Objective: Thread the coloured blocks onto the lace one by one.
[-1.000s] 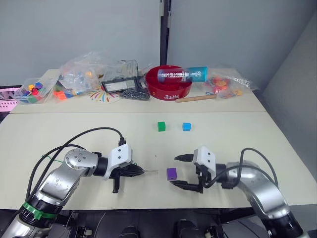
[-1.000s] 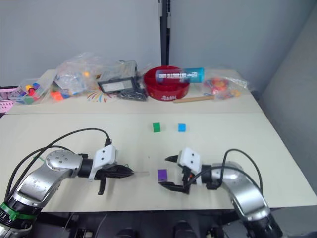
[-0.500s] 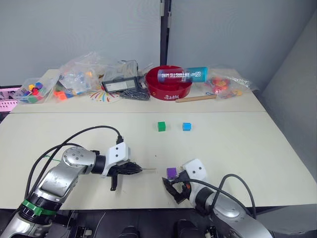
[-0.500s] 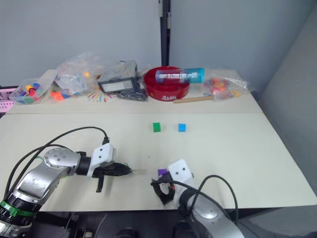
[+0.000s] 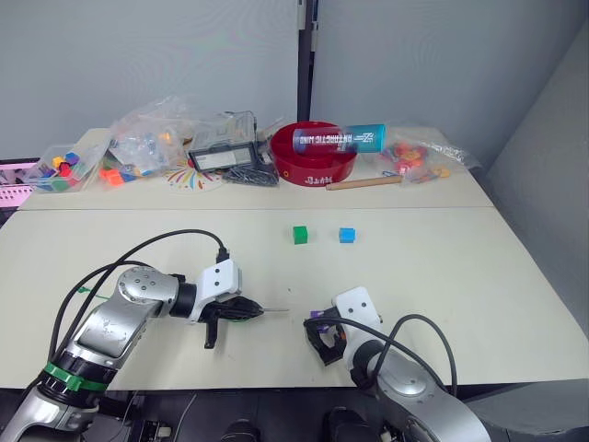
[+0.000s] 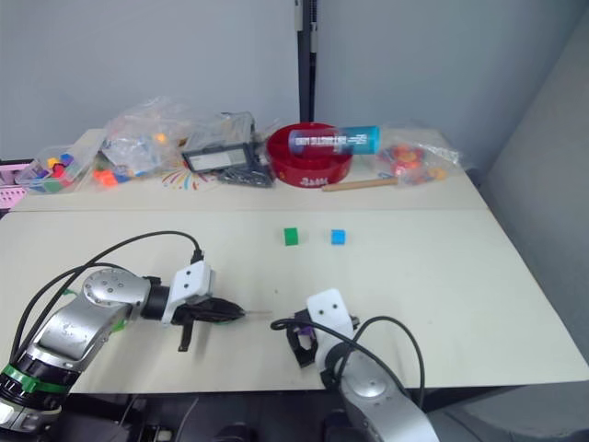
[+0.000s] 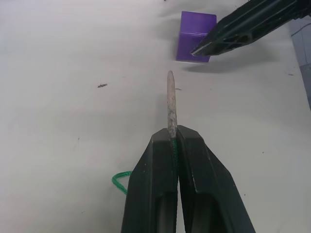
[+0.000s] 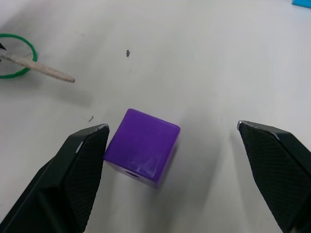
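Since a second ago the right arm has swung in low at the near edge of the desk (image 5: 515, 276), and its right tool (image 8: 175, 145) now straddles the purple block (image 8: 142, 147), which has not shifted. Its two black fingers stand wide apart, one just beside or touching one side of the cube, the other well clear on the opposite side; nothing is gripped. The cube sits flat on the desk with a hole visible on the face turned toward the wrist camera.

Just to the robot's left, the left tool (image 7: 173, 141) is pinched tight on the lace (image 7: 170, 104) where the green cord meets the stiff pale tip. The tip's long axis runs straight out from the fingers, roughly level with the desk, aimed toward the purple block but stopping short of it, with a clear gap between. A small loop of green cord shows beside the fingers.

Farther back, mid-desk, the dark green block (image 5: 299, 235) and the blue block (image 5: 346, 235) lie side by side, apart. Beyond them stand a red bowl (image 5: 313, 162) with a blue tube (image 5: 339, 139) across it and clear bags (image 5: 152, 138) of mixed toy pieces.
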